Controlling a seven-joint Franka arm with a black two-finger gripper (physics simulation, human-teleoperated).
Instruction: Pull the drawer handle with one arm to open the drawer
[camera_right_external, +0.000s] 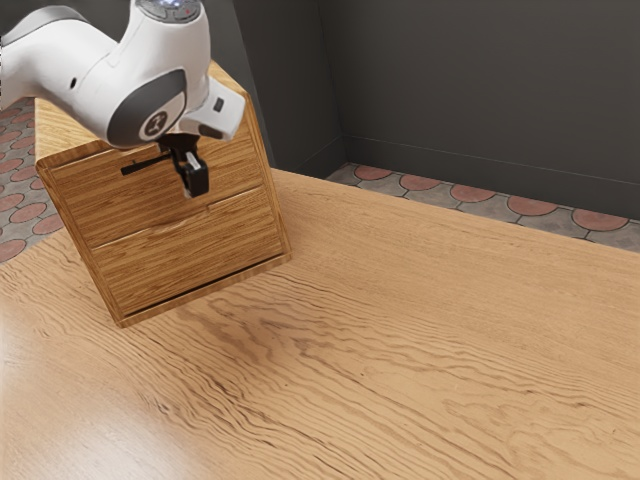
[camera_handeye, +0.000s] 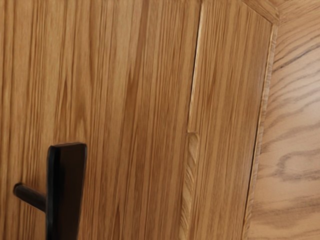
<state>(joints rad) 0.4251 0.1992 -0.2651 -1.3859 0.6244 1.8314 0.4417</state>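
A wooden cabinet (camera_right_external: 180, 250) with two drawer fronts stands at an angle on the table near the exterior view's left. The upper drawer front (camera_right_external: 140, 205) carries a black bar handle (camera_right_external: 143, 165). My black gripper (camera_right_external: 195, 182) hangs in front of that upper drawer, just past the handle's end toward the exterior view's right, close to the wood. In the wrist view the handle (camera_handeye: 65, 192) and its post stand out from the drawer front (camera_handeye: 125, 100), slightly off to one side of my hand. The seam between the two fronts looks narrow.
The wooden table (camera_right_external: 400, 330) stretches wide toward the exterior view's right and front. Behind it lie a tiled floor (camera_right_external: 480, 195) and dark walls. The cabinet's edge meets the table (camera_handeye: 295, 125) in the wrist view.
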